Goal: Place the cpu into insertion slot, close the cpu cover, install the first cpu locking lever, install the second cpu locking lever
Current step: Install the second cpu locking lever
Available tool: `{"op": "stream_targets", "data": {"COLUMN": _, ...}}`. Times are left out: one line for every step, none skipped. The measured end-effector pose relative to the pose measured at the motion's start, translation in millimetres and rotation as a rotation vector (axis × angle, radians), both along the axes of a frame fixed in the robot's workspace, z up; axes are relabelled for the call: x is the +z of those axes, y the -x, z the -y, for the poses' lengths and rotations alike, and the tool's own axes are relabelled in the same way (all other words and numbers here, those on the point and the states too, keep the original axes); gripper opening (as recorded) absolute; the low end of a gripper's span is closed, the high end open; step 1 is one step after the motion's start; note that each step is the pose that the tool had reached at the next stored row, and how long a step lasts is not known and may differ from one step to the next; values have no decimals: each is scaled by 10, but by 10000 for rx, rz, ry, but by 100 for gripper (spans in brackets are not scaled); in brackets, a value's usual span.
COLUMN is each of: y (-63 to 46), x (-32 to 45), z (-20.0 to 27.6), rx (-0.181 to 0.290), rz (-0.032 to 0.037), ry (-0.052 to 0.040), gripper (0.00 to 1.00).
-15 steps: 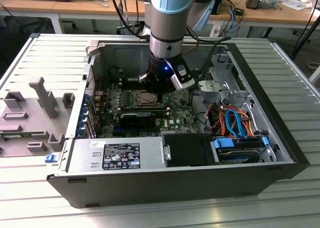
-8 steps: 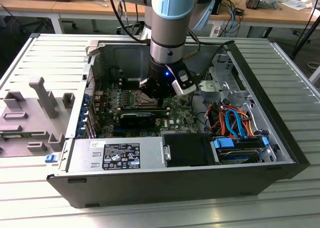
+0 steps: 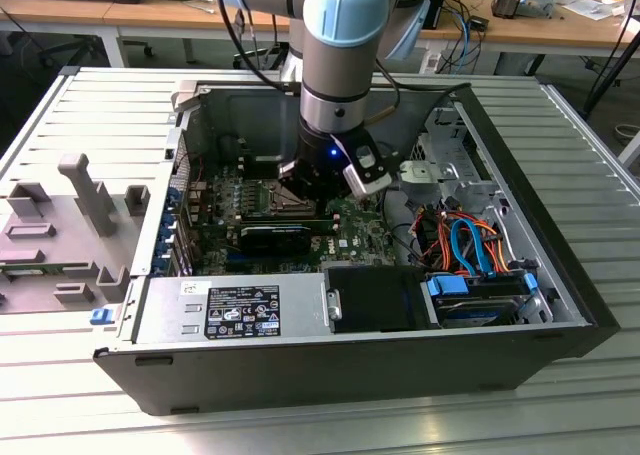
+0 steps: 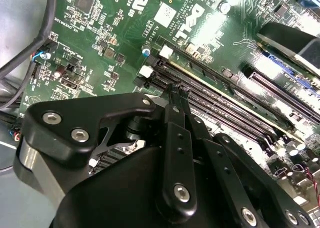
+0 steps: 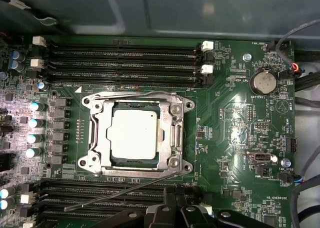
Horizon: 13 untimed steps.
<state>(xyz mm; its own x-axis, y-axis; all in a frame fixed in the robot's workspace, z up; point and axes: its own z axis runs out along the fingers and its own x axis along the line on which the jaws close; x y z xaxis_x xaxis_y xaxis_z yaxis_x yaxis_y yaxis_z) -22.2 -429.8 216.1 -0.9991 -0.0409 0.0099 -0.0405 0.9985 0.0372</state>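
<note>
The cpu (image 5: 134,139), a dull silver square, lies in the insertion slot (image 5: 186,105) on the green motherboard (image 5: 235,133). The cpu cover (image 5: 100,138) lies flat around it, and the chip shows through its window. One thin locking lever (image 5: 117,193) sticks out loose from a socket corner and slants over the black memory slots. Another thin wire lever (image 5: 130,94) runs along the opposite socket edge. My gripper (image 5: 175,197) is shut and holds nothing, with its tips just above the memory slots beside the socket. In the second wrist view the fingertips (image 4: 172,95) meet. In the exterior view the gripper (image 3: 305,190) hangs inside the case next to the socket (image 3: 268,197).
The open computer case (image 3: 150,305) lies on a slatted metal table. A silver power supply (image 3: 240,310) sits along its near side. A drive cage with blue and orange cables (image 3: 470,255) is at the exterior view's right. A grey fixture (image 3: 80,195) stands at the left. Empty memory slots (image 5: 125,62) flank the socket.
</note>
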Motion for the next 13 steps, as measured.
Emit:
{"op": "stream_targets", "data": {"y": 0, "x": -7, "z": 0, "rx": 0, "rz": 0, "ry": 0, "gripper": 11}}
{"op": "stream_targets", "data": {"y": 0, "x": -10, "z": 1, "rx": 0, "rz": 0, "ry": 1, "gripper": 11}}
{"op": "stream_targets", "data": {"y": 0, "x": -13, "z": -3, "rx": 1, "rz": -1, "ry": -1, "gripper": 11}}
{"op": "stream_targets", "data": {"y": -1, "x": -16, "z": -6, "rx": 2, "rz": 0, "ry": -3, "gripper": 11}}
{"op": "stream_targets", "data": {"y": 1, "x": -18, "z": -12, "rx": 0, "rz": 0, "ry": -3, "gripper": 11}}
{"op": "stream_targets", "data": {"y": 3, "x": -20, "z": -18, "rx": 0, "rz": 0, "ry": -4, "gripper": 11}}
{"op": "stream_targets", "data": {"y": 8, "x": -22, "z": -25, "rx": 0, "rz": 0, "ry": -4, "gripper": 11}}
{"op": "stream_targets", "data": {"y": 15, "x": -25, "z": -29, "rx": 0, "rz": 0, "ry": -6, "gripper": 11}}
{"op": "stream_targets", "data": {"y": 25, "x": -28, "z": -31, "rx": 2, "rz": 1, "ry": -7, "gripper": 11}}
{"op": "stream_targets", "data": {"y": 39, "x": -30, "z": -32, "rx": 1, "rz": 0, "ry": -6, "gripper": 11}}
{"op": "stream_targets", "data": {"y": 50, "x": -32, "z": -32, "rx": 1, "rz": 0, "ry": -6, "gripper": 11}}
{"op": "stream_targets", "data": {"y": 50, "x": -34, "z": -32, "rx": 4, "rz": -1, "ry": -7, "gripper": 11}}
{"op": "stream_targets", "data": {"y": 50, "x": -36, "z": -31, "rx": 26, "rz": 0, "ry": -11, "gripper": 11}}
